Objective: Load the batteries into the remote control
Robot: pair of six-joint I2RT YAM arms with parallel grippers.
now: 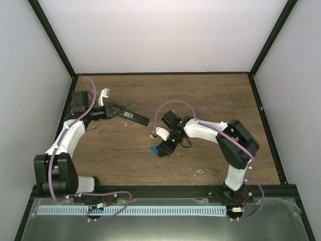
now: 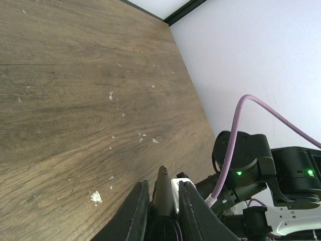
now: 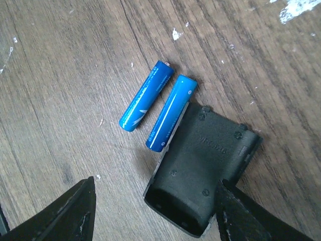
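Note:
My left gripper [image 1: 118,111] is shut on one end of the slim black remote control [image 1: 136,117], holding it above the table with its free end pointing right. From the left wrist the remote control [image 2: 164,191] shows edge-on, clamped between both fingers [image 2: 136,211]. Two blue batteries [image 3: 146,95] [image 3: 170,113] lie side by side on the wood, the right one touching the short black cover piece [image 3: 203,165]. My right gripper [image 3: 155,216] hovers open just above them, its fingers either side of the cover's near end. From above, the batteries [image 1: 152,149] show as a blue spot beside the right gripper [image 1: 162,148].
White specks [image 2: 95,198] dot the wooden table [image 1: 210,100]. Black-framed white walls close in the back and both sides. The right arm [image 2: 261,165] sits close to the remote's free end in the left wrist view.

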